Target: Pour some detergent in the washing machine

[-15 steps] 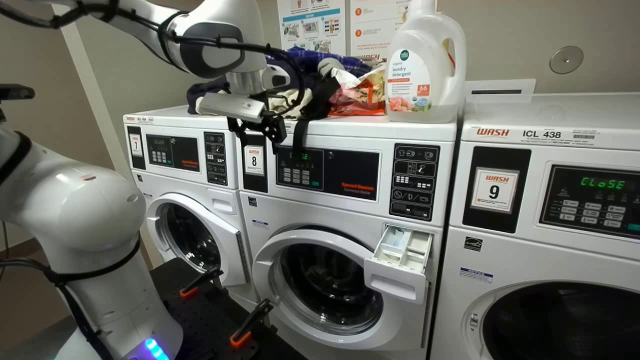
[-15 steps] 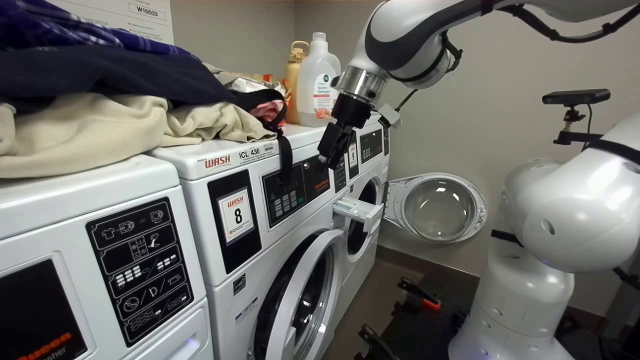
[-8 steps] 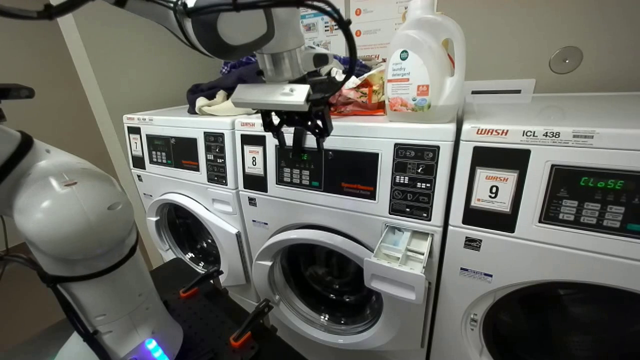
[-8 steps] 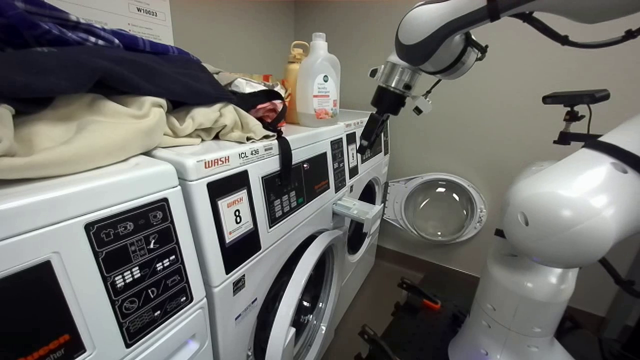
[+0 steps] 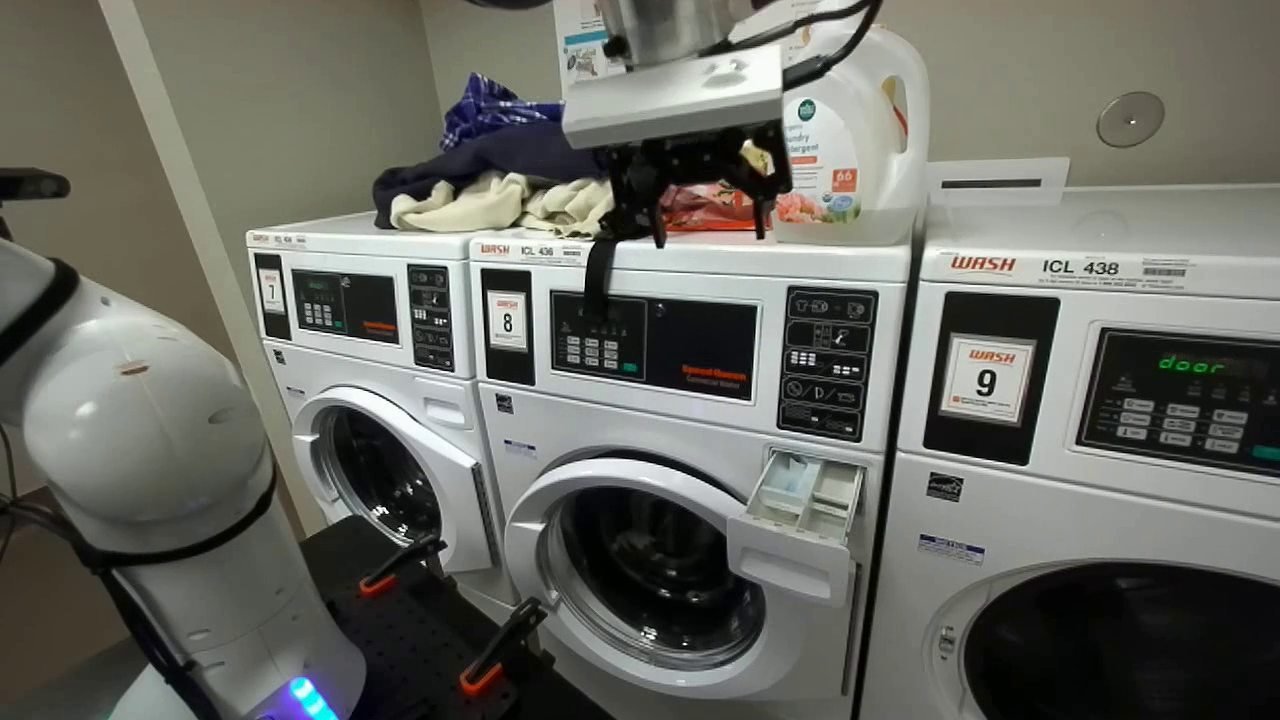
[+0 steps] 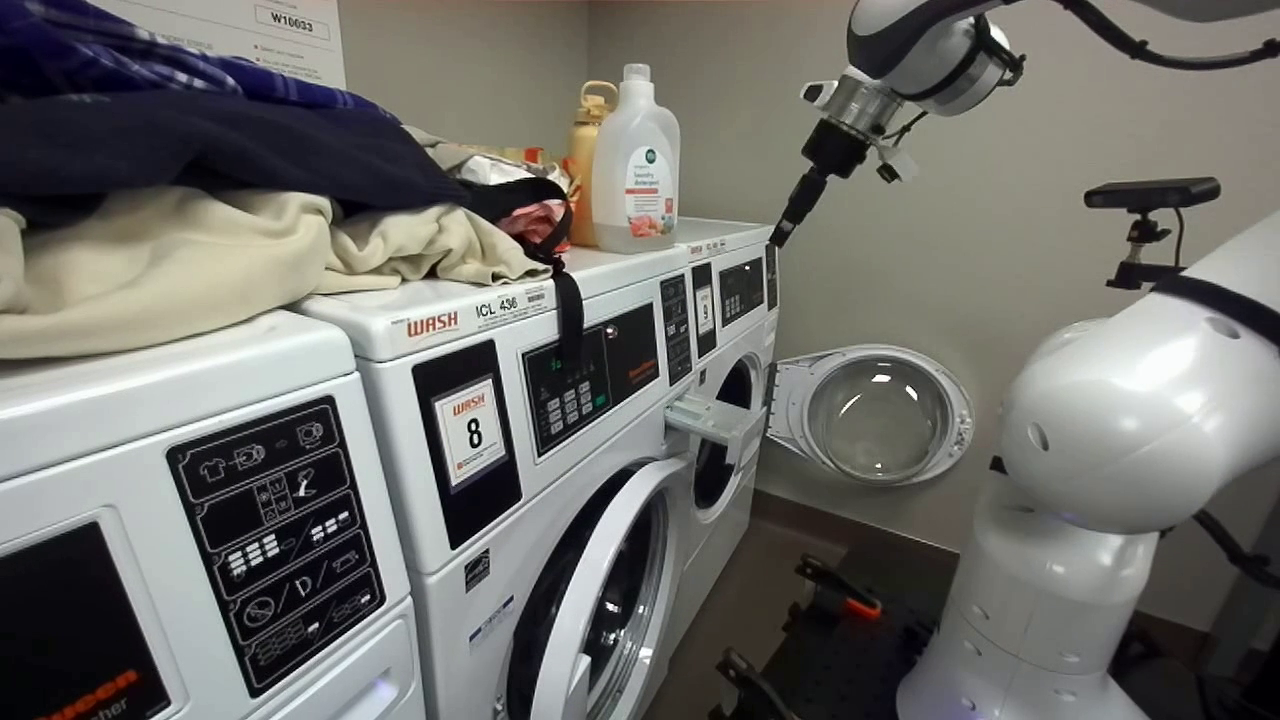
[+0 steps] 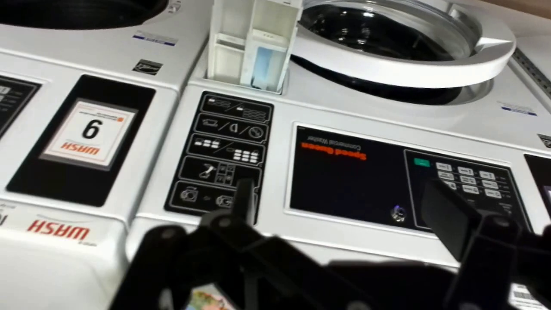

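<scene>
The washing machine [image 5: 690, 430] marked 8 stood beside another machine [image 5: 385, 365], a heap of clothes [image 5: 500, 160] lying across both tops. Number 8's round door [image 6: 635, 590] was ajar. The white detergent jug [image 5: 855, 150] stood upright on number 8. A compartmented drawer [image 5: 790, 560] jutted out. The claw [image 5: 711, 238] hung in front, clear of the jug, fingers [image 7: 450, 219] wide apart.

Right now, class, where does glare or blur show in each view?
Wrist view: the tool looks blurred; in an exterior view, white glints mark the farther open door; in an exterior view, a blue light glares on the robot base.
</scene>
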Motion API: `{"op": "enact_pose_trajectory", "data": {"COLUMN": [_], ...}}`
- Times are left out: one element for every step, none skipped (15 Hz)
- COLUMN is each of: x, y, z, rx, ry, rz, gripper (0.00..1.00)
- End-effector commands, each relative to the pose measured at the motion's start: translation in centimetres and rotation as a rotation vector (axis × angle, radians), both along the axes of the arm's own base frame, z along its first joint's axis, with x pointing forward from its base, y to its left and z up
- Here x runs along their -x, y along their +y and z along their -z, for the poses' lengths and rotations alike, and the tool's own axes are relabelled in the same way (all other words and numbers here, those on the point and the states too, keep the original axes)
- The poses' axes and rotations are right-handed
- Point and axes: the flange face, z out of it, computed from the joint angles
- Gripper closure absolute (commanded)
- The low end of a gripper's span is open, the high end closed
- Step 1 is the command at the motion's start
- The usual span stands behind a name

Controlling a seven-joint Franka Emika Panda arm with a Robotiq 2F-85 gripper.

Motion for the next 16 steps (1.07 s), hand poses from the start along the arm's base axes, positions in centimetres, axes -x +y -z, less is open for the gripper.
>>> {"op": "enact_pose_trajectory", "data": {"x": [-2.9, -3.8, -4.7, -5.6, -6.6, -7.6, -8.6, -9.7, -10.5, -11.4, -12.2, -12.9, -13.6, -14.2, -14.8, -15.4], "y": [-4.5, -5.8, -6.7, -7.6, -8.3, -8.9, -9.4, -9.8, -10.0, -10.3, -10.6, -10.9, -11.2, -11.5, -11.7, -11.9], "z": [-2.4, -3.0, -3.7, -4.2, -4.6, -5.0, -5.3, -5.6, -5.9, -6.1, -6.3, -6.7, -6.8, -7.0, -7.1, -7.2], "rx": [0.081, 0.116, 0.132, 0.151, 0.160, 0.174, 0.175, 0.174, 0.166, 0.162, 0.157, 0.152, 0.152, 0.145, 0.141, 0.139], "ry": [-0.048, -0.077, -0.109, -0.146, -0.185, -0.220, -0.259, -0.296, -0.325, -0.355, -0.383, -0.404, -0.419, -0.434, -0.451, -0.466], "rz": [-0.005, -0.012, -0.012, -0.003, -0.007, 0.003, 0.016, 0.029, 0.032, 0.040, 0.047, 0.050, 0.050, 0.050, 0.051, 0.047], "gripper": [0.00, 0.00, 0.00, 0.00, 0.00, 0.00, 0.00, 0.00, 0.00, 0.00, 0.00, 0.00, 0.00, 0.00, 0.00, 0.00]}}
